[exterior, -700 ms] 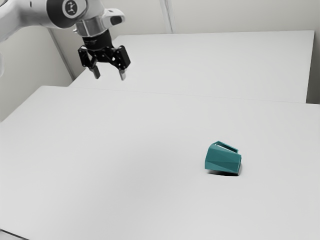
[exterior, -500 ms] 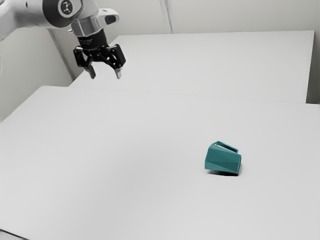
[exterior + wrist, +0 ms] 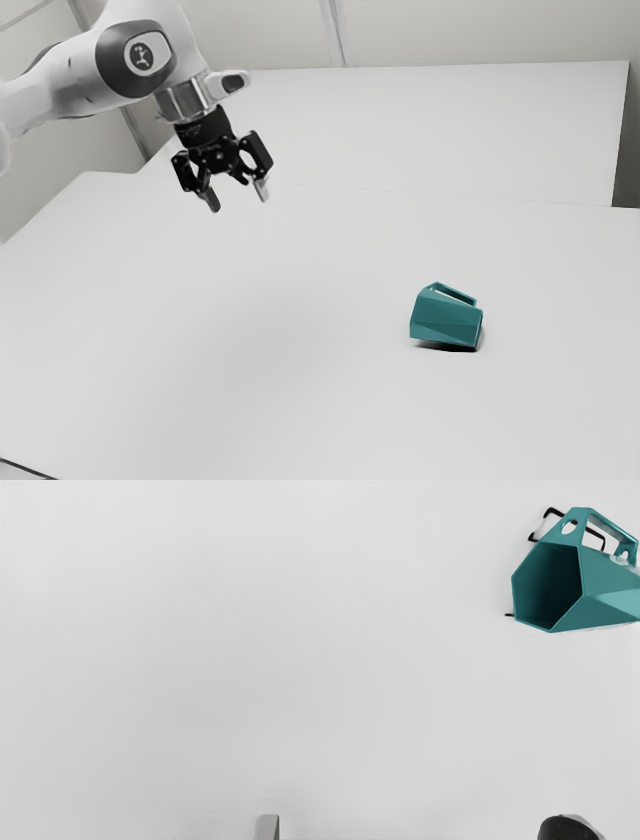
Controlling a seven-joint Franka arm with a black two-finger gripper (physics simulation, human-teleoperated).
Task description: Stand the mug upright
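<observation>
We are holding our hand wide open above the counter, its two fingertips standing well apart with nothing between them. The teal mug is lying on its side on the counter, well apart from the hand and toward the exterior view's right.

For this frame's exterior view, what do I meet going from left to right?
Thin dark line at the bottom corner → open gripper, above the table → teal mug, lying on its side.
</observation>
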